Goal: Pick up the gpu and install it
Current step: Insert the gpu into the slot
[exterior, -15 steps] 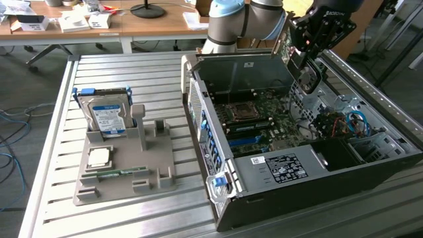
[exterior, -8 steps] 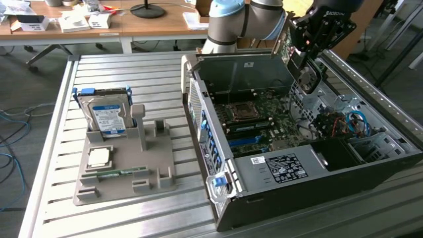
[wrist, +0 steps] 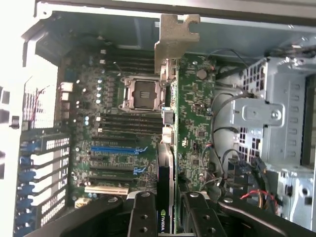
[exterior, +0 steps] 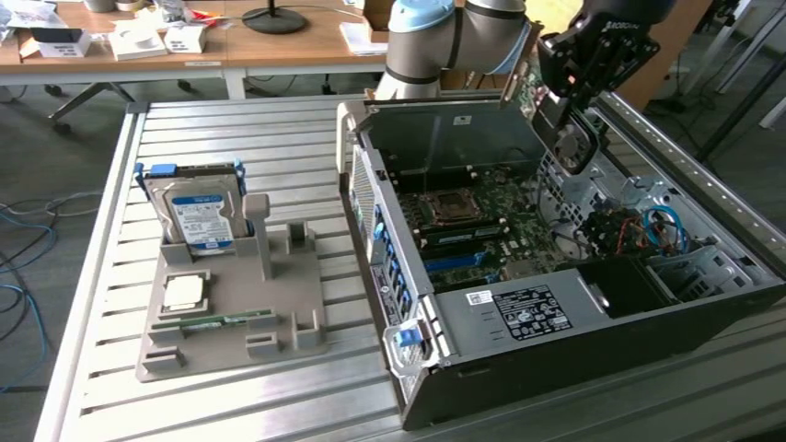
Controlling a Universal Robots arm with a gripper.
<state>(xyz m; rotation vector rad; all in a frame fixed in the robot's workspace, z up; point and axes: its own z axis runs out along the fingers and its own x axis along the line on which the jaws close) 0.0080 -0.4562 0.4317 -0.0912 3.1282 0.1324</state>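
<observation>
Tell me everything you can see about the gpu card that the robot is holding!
The gpu is a thin flat card. Its green face is crowded with tiny parts, a silver metal bracket caps one end, and the other end is black with a green logo. The end effector is shut on that black end, one finger each side. The card hangs over the motherboard inside the open computer case. I cannot tell whether its bracket touches the case.
</observation>
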